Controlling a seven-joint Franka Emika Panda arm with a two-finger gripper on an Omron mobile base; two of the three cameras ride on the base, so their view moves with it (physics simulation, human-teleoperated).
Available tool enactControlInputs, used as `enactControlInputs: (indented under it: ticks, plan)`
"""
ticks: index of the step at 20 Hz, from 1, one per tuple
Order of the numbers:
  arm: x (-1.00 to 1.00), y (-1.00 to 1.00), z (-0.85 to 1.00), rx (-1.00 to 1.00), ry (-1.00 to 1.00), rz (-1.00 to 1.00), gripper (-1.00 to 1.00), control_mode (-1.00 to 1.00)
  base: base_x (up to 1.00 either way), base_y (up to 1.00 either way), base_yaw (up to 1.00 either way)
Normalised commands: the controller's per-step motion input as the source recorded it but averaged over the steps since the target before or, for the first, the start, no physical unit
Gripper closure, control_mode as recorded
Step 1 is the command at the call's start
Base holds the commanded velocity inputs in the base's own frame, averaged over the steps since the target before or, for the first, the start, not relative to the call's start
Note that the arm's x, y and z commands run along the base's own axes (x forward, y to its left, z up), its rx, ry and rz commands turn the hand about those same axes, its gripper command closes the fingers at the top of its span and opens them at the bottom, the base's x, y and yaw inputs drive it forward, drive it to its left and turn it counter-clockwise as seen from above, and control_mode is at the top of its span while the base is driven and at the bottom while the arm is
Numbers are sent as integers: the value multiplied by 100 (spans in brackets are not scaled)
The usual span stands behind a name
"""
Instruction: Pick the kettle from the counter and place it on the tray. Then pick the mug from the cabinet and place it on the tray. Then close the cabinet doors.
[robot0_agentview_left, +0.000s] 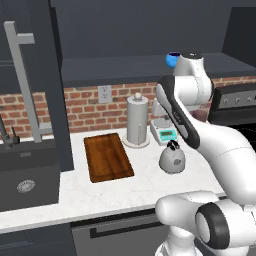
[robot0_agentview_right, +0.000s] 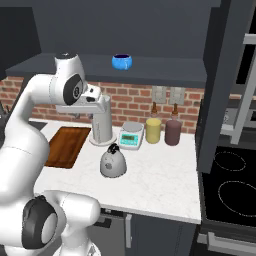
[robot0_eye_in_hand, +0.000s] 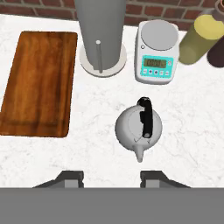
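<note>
The silver-grey kettle (robot0_agentview_left: 172, 159) (robot0_agentview_right: 112, 162) (robot0_eye_in_hand: 139, 127) stands upright on the white counter (robot0_agentview_left: 150, 180), to the right of the brown wooden tray (robot0_agentview_left: 107, 156) (robot0_agentview_right: 65, 145) (robot0_eye_in_hand: 39, 83), which carries nothing. My gripper (robot0_eye_in_hand: 111, 178) hangs open high above the counter, its fingertips (robot0_eye_in_hand: 72, 177) wide apart and empty, with the kettle just ahead of them. The blue mug (robot0_agentview_left: 172, 59) (robot0_agentview_right: 122, 62) sits on the shelf of the open cabinet (robot0_agentview_right: 160, 70). Both cabinet doors (robot0_agentview_left: 50, 75) (robot0_agentview_right: 220, 85) stand swung open.
A white paper-towel roll (robot0_agentview_left: 137, 121) (robot0_eye_in_hand: 99, 30) and a white-and-teal scale (robot0_agentview_left: 165, 132) (robot0_eye_in_hand: 156, 52) stand behind the kettle. Yellow (robot0_agentview_right: 153, 130) and maroon (robot0_agentview_right: 173, 132) canisters are at the back right. The dark sink (robot0_agentview_left: 25, 170) lies left, the stove (robot0_agentview_right: 232, 190) right.
</note>
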Motion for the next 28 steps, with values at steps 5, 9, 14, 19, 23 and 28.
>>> enactControlInputs:
  ticks: [5,9,14,19,23,28]
  plan:
    - [-17,-5,-3,0,-1,0,-100,-100,0,0,0]
    - [-46,-8,-16,0,-1,2,-100,-100,0,0,0]
    - [-55,-22,-30,0,0,-1,-100,-100,0,0,0]
    - [-13,-31,-42,0,6,-7,-100,-100,0,0,0]
    - [8,-38,-45,1,10,-11,-100,-100,0,0,0]
    - [43,-9,-43,0,2,-4,-100,-100,0,0,0]
